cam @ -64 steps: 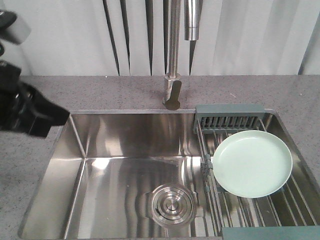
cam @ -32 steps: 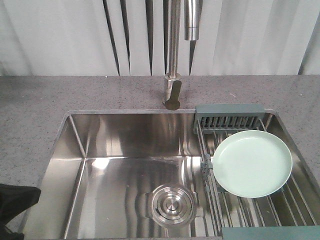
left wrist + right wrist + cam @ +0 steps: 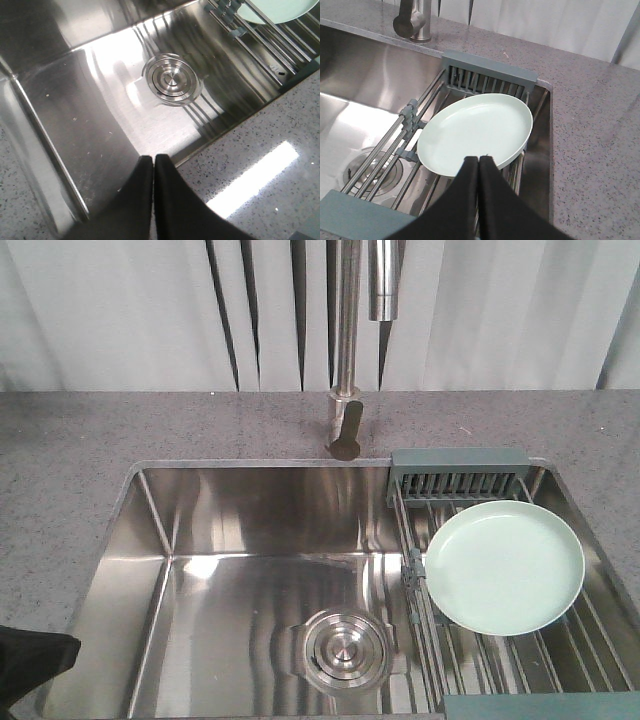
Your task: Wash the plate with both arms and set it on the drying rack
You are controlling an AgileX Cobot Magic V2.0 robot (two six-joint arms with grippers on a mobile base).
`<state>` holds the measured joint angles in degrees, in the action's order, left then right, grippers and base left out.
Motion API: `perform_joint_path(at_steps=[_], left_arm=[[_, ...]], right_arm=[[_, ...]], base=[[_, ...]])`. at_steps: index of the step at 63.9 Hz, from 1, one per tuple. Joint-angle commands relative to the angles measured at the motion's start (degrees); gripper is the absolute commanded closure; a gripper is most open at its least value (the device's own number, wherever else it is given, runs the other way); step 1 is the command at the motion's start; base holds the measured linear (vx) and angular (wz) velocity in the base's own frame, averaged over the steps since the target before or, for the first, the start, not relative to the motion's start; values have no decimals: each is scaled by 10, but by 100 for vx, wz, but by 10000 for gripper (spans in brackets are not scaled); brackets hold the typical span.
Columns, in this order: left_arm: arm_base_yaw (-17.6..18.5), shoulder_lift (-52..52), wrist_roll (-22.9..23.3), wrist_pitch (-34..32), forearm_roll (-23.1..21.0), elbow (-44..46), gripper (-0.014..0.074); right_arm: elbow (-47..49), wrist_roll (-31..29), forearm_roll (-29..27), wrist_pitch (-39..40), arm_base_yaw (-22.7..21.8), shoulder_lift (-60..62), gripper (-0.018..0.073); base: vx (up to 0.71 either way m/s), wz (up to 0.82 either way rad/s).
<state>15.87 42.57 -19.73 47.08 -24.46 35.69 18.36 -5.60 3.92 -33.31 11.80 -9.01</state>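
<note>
Now the plate (image 3: 477,134) lies flat on the drying rack (image 3: 490,76), at twelve o'clock from my right end effector (image 3: 479,161), clenched and empty, the nearer one. My left end effector (image 3: 153,159), also clenched, hangs by the sink's front left corner.

Sink basin (image 3: 250,570) open, only the drain (image 3: 338,648) on its floor. Rack (image 3: 500,640) with plate (image 3: 505,567) fills the right end. Tap (image 3: 346,360) stands behind the middle. Desk (image 3: 70,460) left side bare.
</note>
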Motion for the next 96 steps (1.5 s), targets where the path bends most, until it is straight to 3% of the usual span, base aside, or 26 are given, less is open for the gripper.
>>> perform_joint_path(at_steps=[1,11,27,32,45,59,68,81,96], left_arm=[[1,-2,-5,-50,10,9,602],[2,-9,14,-146,68,-65,602],[2,-127,162,-329,159,-266,602],[2,-177,188,-370,178,-315,602],[2,-294,211,-382,193,-386,602],[-3,-372,236,-381,296,-385,602],[-46,-416,296,-380,328,-385,602],[-130,-442,302,-397,347,-385,602],[-210,-442,302,-516,347,-385,602]], right_arm=[[15,-2,5,41,-2,-5,561],[15,-2,5,41,-2,-5,561],[15,-2,5,41,-2,-5,561],[15,-2,5,41,-2,-5,561],[15,-2,5,41,-2,-5,561],[15,-2,5,41,-2,-5,561],[15,-2,5,41,-2,-5,561],[15,-2,5,41,-2,-5,561],[15,-2,5,41,-2,-5,561]], base=[[0,0],[0,0],[0,0],[0,0],[0,0],[0,0],[0,0],[0,0],[0,0]])
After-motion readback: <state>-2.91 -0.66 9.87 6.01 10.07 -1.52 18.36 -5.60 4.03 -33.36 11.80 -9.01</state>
